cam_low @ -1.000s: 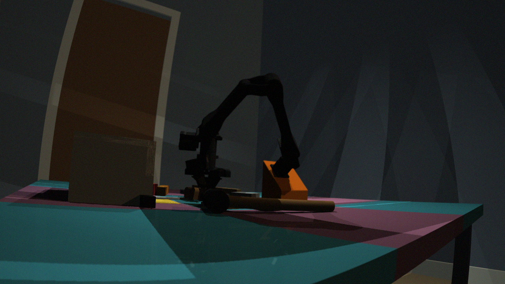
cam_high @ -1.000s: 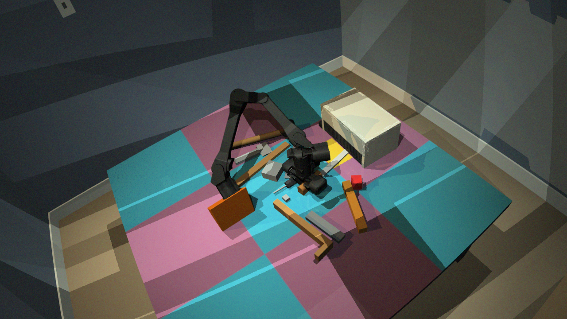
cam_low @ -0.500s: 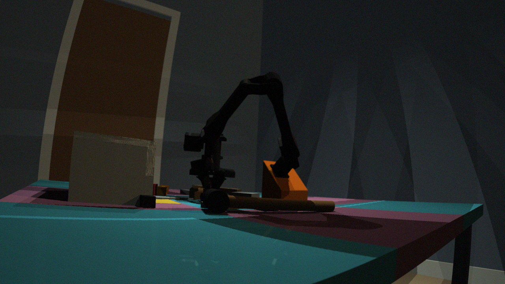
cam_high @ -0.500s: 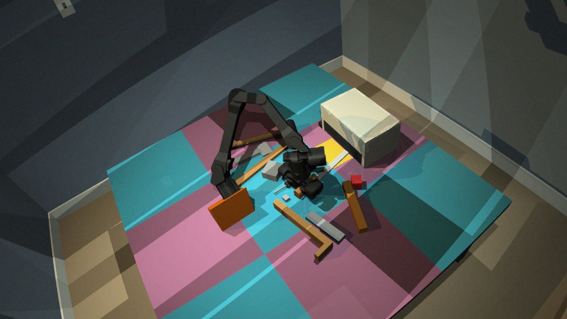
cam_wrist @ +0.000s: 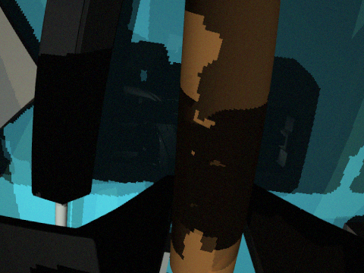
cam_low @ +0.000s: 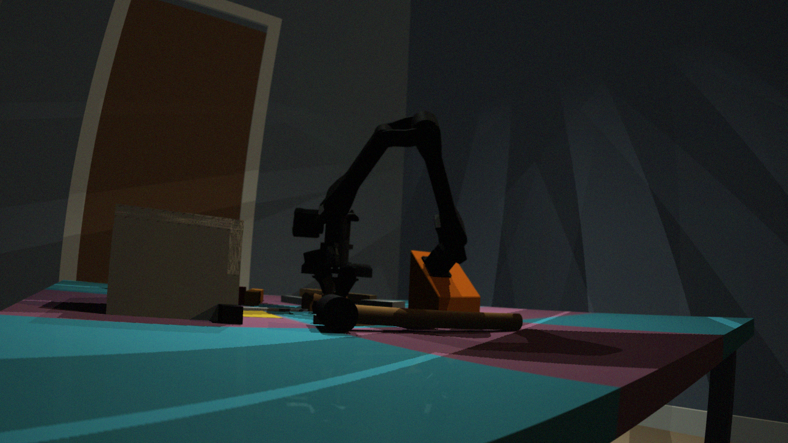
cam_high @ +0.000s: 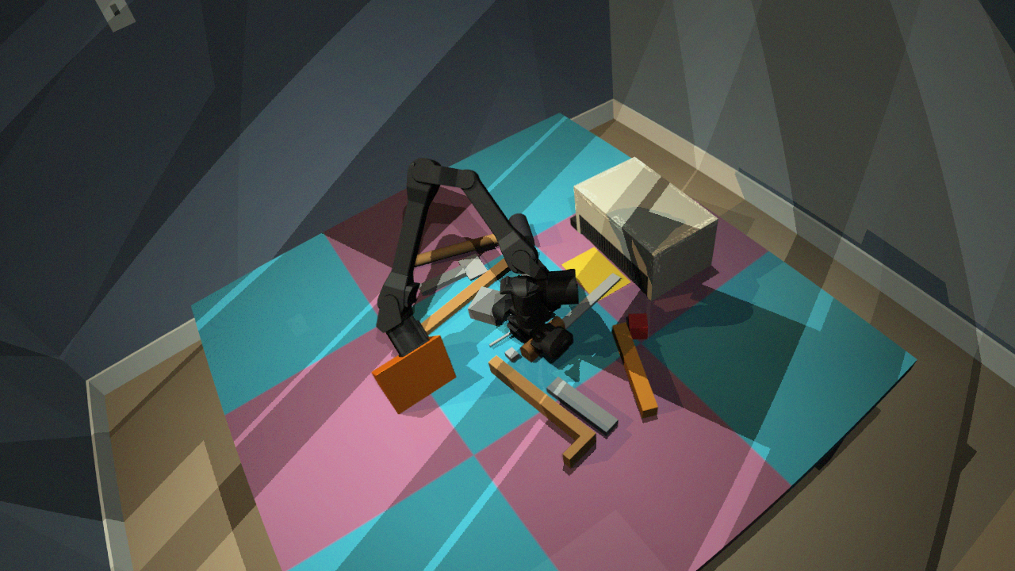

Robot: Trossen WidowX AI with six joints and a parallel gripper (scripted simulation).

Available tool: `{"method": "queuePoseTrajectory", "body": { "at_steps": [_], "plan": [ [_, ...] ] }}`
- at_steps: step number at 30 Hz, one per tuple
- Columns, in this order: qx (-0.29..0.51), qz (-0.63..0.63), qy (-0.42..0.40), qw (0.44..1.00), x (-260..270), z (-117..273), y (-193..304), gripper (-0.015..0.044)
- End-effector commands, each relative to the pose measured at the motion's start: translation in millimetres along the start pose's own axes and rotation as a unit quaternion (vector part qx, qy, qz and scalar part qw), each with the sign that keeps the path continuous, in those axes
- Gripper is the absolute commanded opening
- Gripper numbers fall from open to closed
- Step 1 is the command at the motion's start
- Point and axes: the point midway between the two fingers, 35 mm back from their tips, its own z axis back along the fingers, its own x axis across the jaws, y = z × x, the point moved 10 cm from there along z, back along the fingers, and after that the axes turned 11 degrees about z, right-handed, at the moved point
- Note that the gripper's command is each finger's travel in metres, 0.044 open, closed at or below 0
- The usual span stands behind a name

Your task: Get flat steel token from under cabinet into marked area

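On the pink-and-teal table (cam_high: 340, 454) (cam_low: 330, 379) (cam_wrist: 303, 201), you've got the pale cabinet (cam_high: 681, 212) (cam_low: 170, 269) with its dark vent slots facing the yellow marked area (cam_high: 585, 264) (cam_low: 261, 314). Your arm (cam_high: 407, 234) (cam_low: 366, 165) climbs from the orange base (cam_high: 419, 383) (cam_low: 471, 303), bends over at a high elbow, then slopes down toward the middle, with the wrist pretty much vertical and the gripper (cam_high: 539, 340) (cam_low: 330, 291) (cam_wrist: 205, 186) pointing down, low over the table.

Your pincer is clamped round a brown round handle (cam_high: 529, 349) (cam_low: 307, 300) (cam_wrist: 224, 57). A thin grey strip (cam_high: 599, 296) lines up with it and reaches over the yellow, but the arm hides any join.

Behind the arm as the exterior view has it... nah, closest to that camera, a mallet (cam_high: 453, 250) (cam_low: 418, 318) lies on its side. You've also got an L-shaped wooden stick (cam_high: 542, 403) beside a grey bar (cam_high: 581, 408), a dark-handled screwdriver (cam_high: 499, 340) (cam_wrist: 62, 152) near the gripper, a red cube (cam_high: 637, 326) by an orange stick (cam_high: 635, 369), and a tiny pale cube (cam_high: 512, 353). As for your steel token, I can't tell where it is.
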Motion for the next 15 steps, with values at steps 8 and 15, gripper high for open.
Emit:
{"method": "queuePoseTrajectory", "body": {
  "at_steps": [8, 15],
  "plan": [
    [0.000, 0.031, 0.000, 1.000, -0.2, 1.0, -0.2, 0.0000],
    [0.000, 0.058, -0.001, 0.998, -0.4, 1.6, -0.4, 0.0000]
  ]
}}
